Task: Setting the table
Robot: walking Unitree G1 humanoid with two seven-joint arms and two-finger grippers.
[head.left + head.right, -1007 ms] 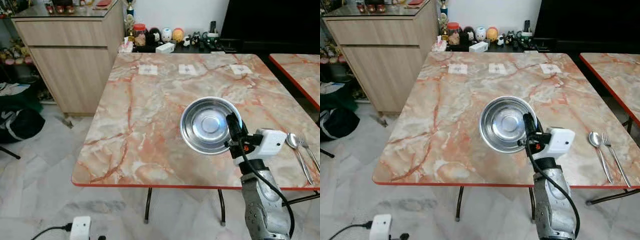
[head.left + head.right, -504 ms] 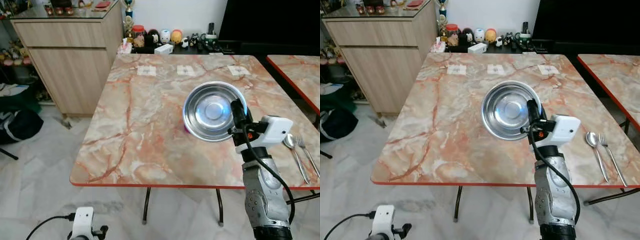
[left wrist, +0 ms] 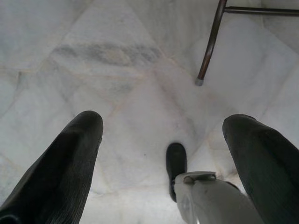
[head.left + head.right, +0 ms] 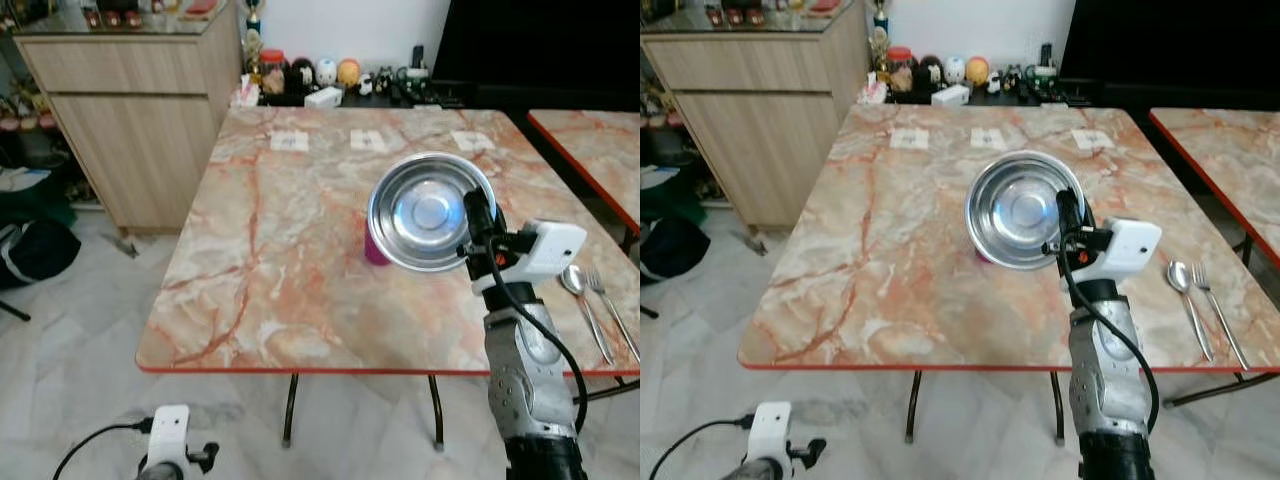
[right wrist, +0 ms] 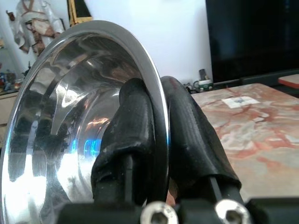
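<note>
The marble-patterned worktop (image 4: pixel 280 250) spreads ahead, with three small paper squares (image 4: pixel 368 140) along its far edge. Above its middle, the right gripper (image 4: pixel 476 222) holds a stainless steel bowl (image 4: pixel 428 212) in the air by the rim, tilted so its hollow faces the camera. In the right wrist view the jaws are pinched on the thin rim (image 5: pixel 156 116), one finger (image 5: pixel 128 140) inside the bowl, the other outside. That is a narrow bite on smooth, curved metal carried well off centre, so the bowl could swivel or slide out during the descent and clatter onto the stone.

Just under the bowl's left side, a small pink cup (image 4: pixel 375 250) stands on the worktop. If the bowl comes straight down, its edge may strike the cup and topple it, so the set-down spot needs to be shifted clear.

A spoon (image 4: pixel 585 305) and fork (image 4: pixel 615 305) lie side by side at the right edge, well apart from the bowl.

The left gripper (image 3: pixel 163 154) hangs idle above the floor, jaws spread wide.
</note>
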